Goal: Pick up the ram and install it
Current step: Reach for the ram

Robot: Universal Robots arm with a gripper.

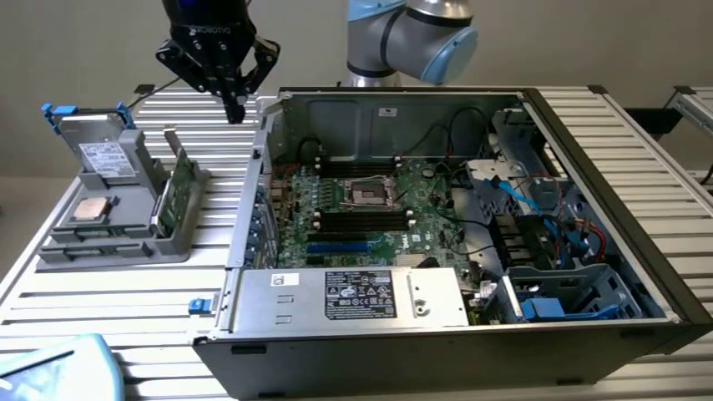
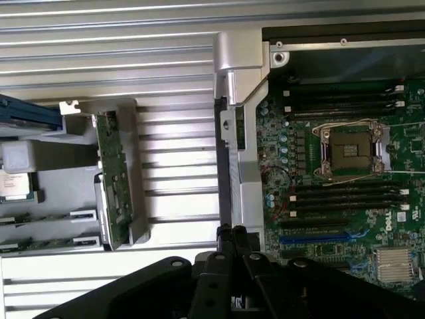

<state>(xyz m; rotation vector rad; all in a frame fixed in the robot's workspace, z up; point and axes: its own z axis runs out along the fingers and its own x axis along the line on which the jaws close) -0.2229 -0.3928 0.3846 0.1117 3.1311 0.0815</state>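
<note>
**Approach to the ram, nothing gripped yet**

The gripper hangs above the bench, between the tray and the open case. Its jaws are pressed together and empty. The ram stands on edge in the tray, near the gripper but lower and apart from it. I judge the pick is the step in hand, with no grasp made. It calls for the jaws to spread, line up with the stick's top edge and come down squarely. The black slots look vacant.

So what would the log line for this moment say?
gripper: fingers shut, empty, above table beside computer case | ram: standing in grey holder, untouched
</note>
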